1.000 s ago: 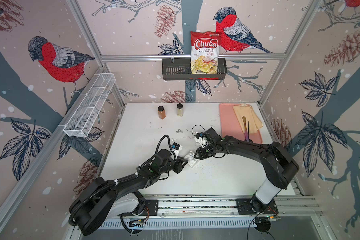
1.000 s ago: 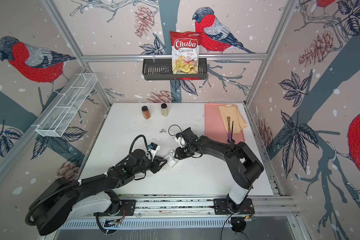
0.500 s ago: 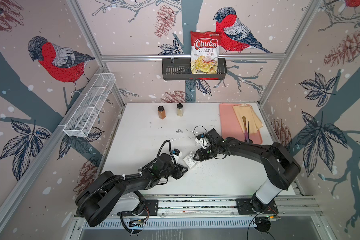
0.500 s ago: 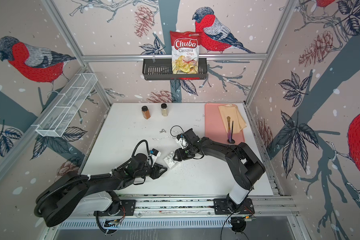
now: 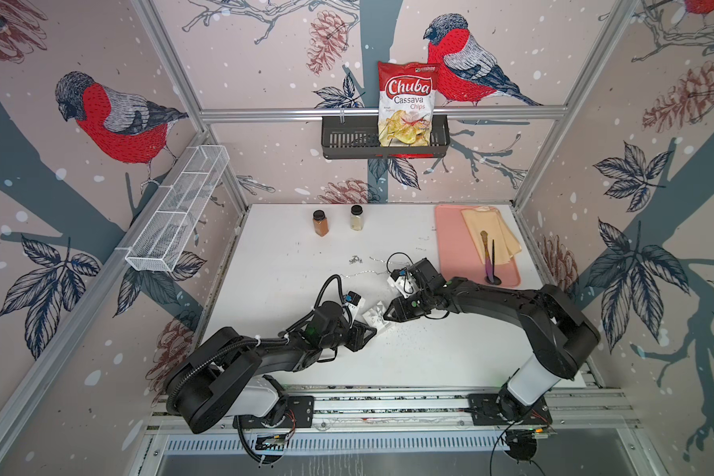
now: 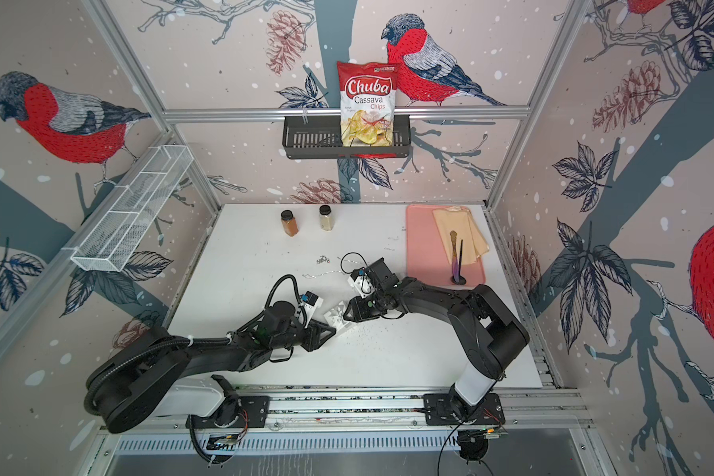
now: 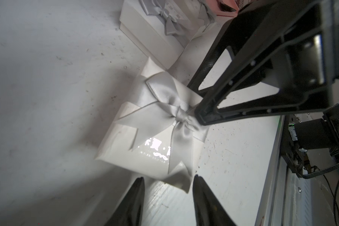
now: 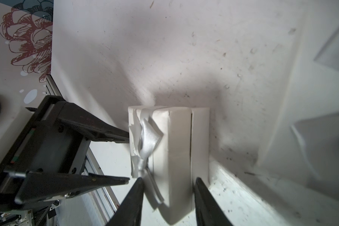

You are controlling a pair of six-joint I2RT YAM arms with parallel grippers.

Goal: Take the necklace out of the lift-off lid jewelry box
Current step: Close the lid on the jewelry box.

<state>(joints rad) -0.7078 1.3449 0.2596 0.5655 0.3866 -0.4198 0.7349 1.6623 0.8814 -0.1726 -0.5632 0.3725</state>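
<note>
Two claws meet over the middle of a scuffed white table (image 5: 289, 255), closed in by bird-print walls (image 5: 112, 119). Far to the left of the left claw (image 7: 168, 177) a wire basket (image 5: 174, 214) hangs on the wall. This claw stands half open, one corner of the jewelry box (image 7: 117, 144) between its tips. The lid (image 8: 172, 137) is on, so the necklace cannot be seen. The right claw (image 8: 168, 179) clamps the tilted box, one finger on the bow (image 7: 164, 97). Beyond it, to the right, lies a pink tray (image 5: 450, 247).
</note>
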